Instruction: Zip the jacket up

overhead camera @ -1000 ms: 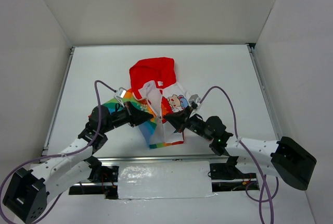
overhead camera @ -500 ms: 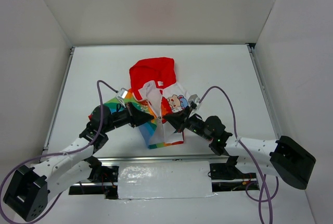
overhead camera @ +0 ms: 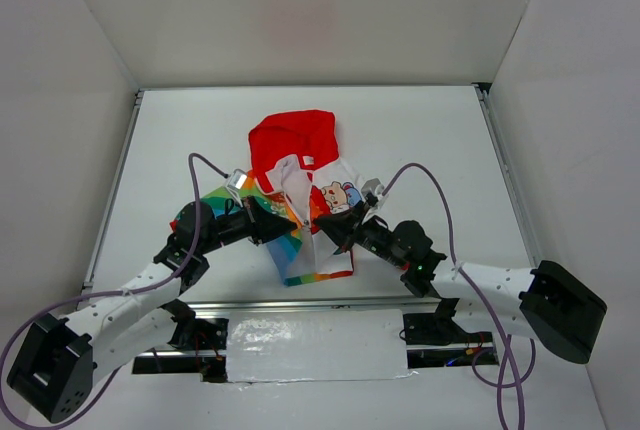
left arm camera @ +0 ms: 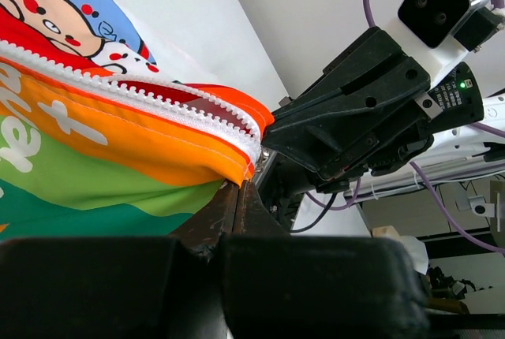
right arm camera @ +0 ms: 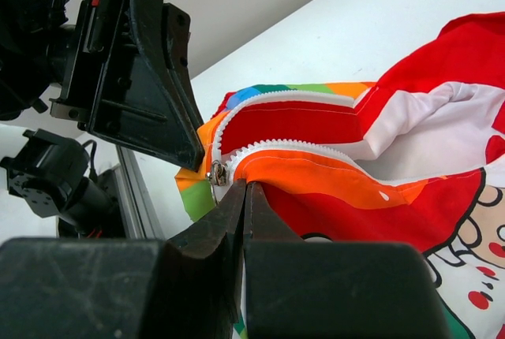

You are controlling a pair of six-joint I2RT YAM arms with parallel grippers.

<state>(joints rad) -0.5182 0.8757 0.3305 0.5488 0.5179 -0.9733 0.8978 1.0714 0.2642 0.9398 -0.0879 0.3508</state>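
Left gripper (left arm camera: 241, 187) and right gripper (right arm camera: 243, 189) are each clamped shut on the jacket (overhead camera: 328, 196) hem beside the slider (right arm camera: 217, 172). Zipping not yet begun; next, seat the teeth and draw the slider up.

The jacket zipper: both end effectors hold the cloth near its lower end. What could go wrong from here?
1. The right end effector seems to pinch orange cloth beside the slider, not the slider itself, so pulling may only drag the jacket.
2. The left end effector sits very close by; the two could collide.
3. Red cloth shows between the open zipper teeth and could get caught.
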